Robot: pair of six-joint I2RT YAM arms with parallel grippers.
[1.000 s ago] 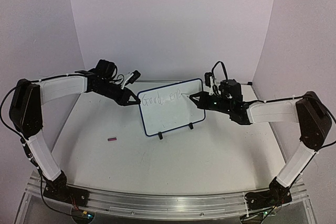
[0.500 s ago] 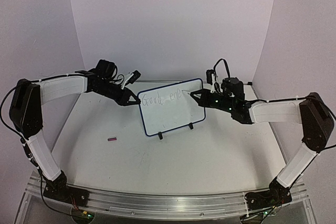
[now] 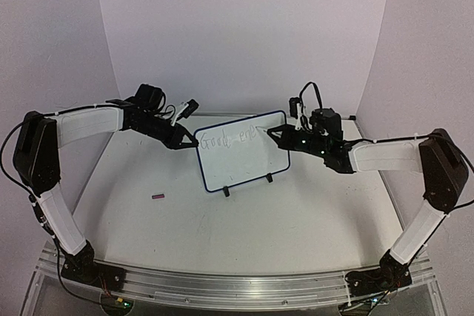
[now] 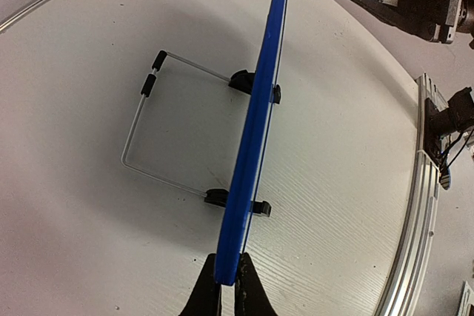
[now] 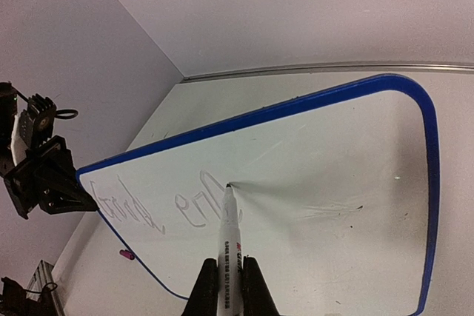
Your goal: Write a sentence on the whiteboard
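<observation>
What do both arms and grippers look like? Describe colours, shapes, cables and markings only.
Both the left arm and right arm have white, boxy link covers between bulky black joints, on black bases bolted to a silver rail. The left gripper and right gripper have slim black tapered fingers. Thin black cables loop near each wrist; small green lights glow on the right wrist.
</observation>
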